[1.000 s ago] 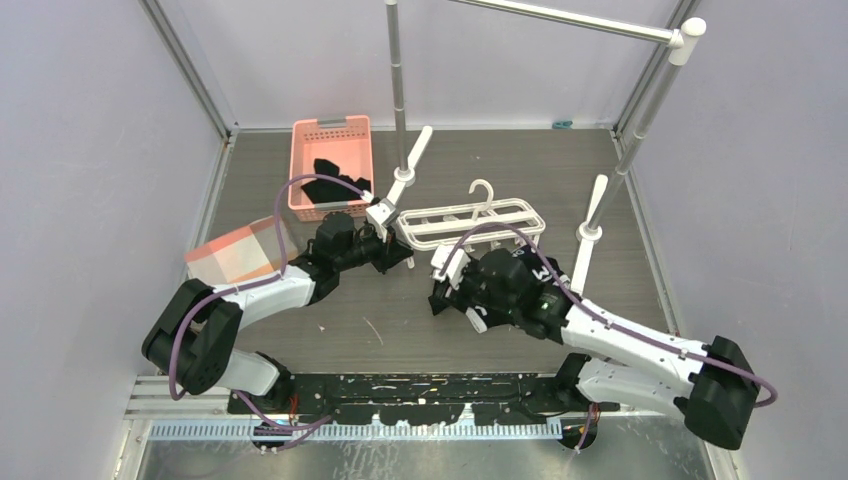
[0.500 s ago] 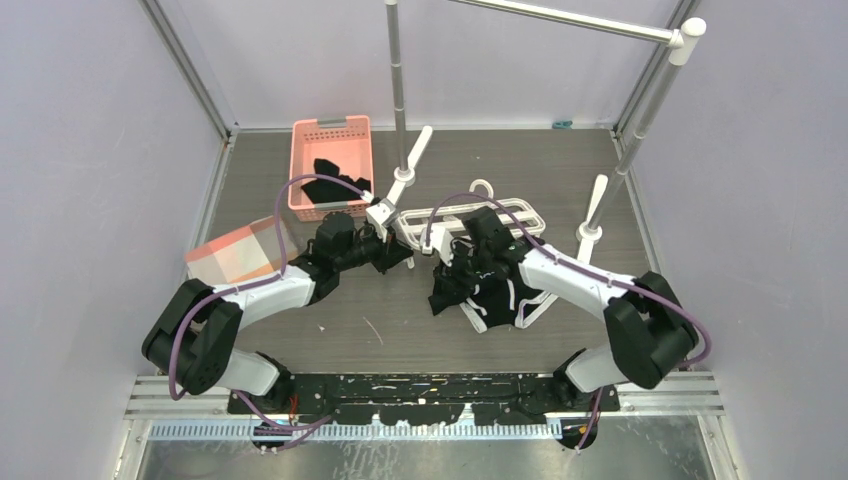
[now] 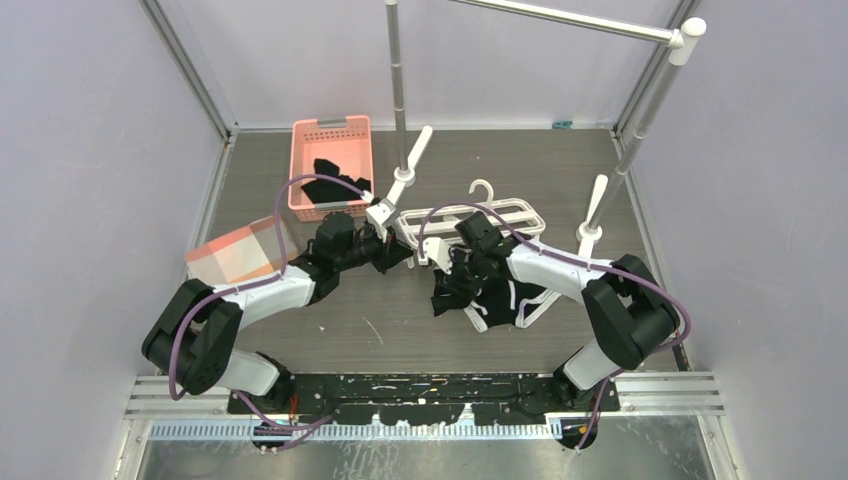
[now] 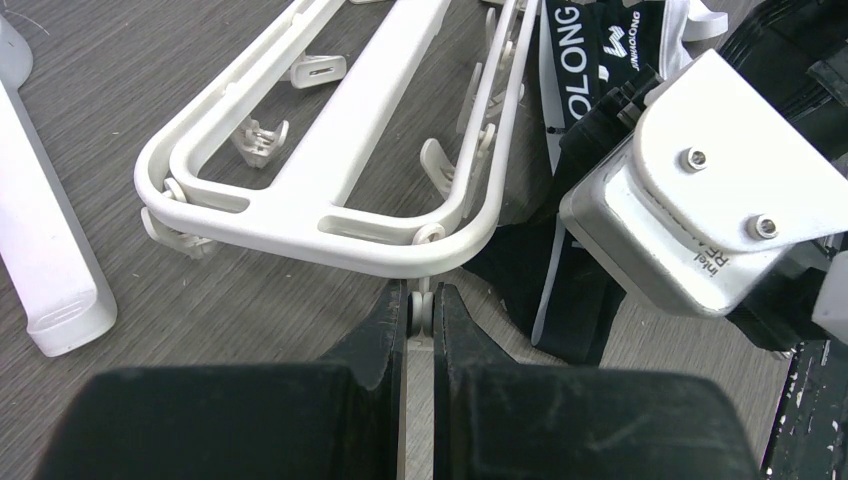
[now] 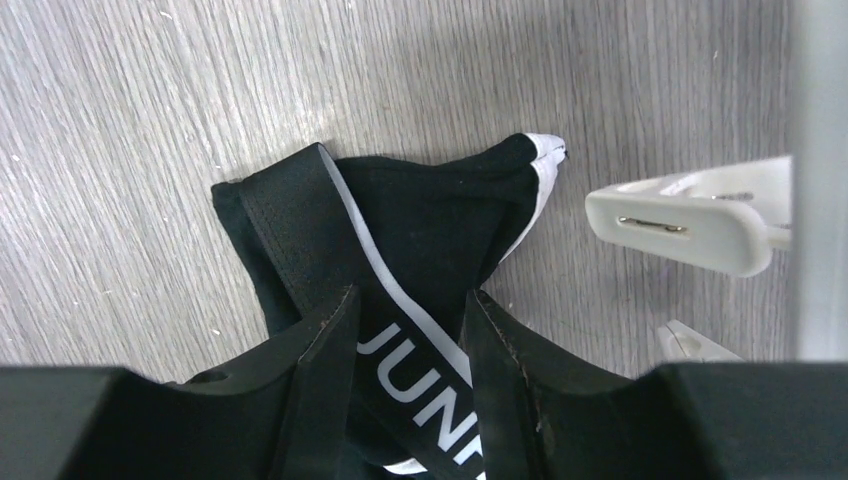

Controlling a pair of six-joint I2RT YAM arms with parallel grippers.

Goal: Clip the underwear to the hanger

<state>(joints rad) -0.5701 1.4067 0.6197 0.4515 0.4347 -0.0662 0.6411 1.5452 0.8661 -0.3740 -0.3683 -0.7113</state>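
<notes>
Left gripper (image 4: 420, 300): fingers closed tight on a small white tab at the short end of the hanger (image 4: 346, 130), at its 9 o'clock end in the top view.
Right gripper (image 5: 412, 298): one finger on each side of the lettered waistband of the underwear (image 5: 430, 220). The fabric lies between them and flares out past the tips.
Hanger: held up above the table (image 3: 400, 330) near its middle, long rails running 9 to 3 o'clock, hook toward 12 o'clock.
Underwear: crumpled heap on the table at 6 o'clock of the hanger, with white piping showing.
Clip (image 5: 680, 228): a white hanger clip at 3 o'clock of the waistband corner in the right wrist view, just beside it and not touching.
Basket (image 3: 330, 135): pink, at 10 o'clock of the hanger and apart from it, with black garments inside.
Rail stand (image 3: 397, 90): grey metal, with white feet at 11 and 3 o'clock of the hanger.
</notes>
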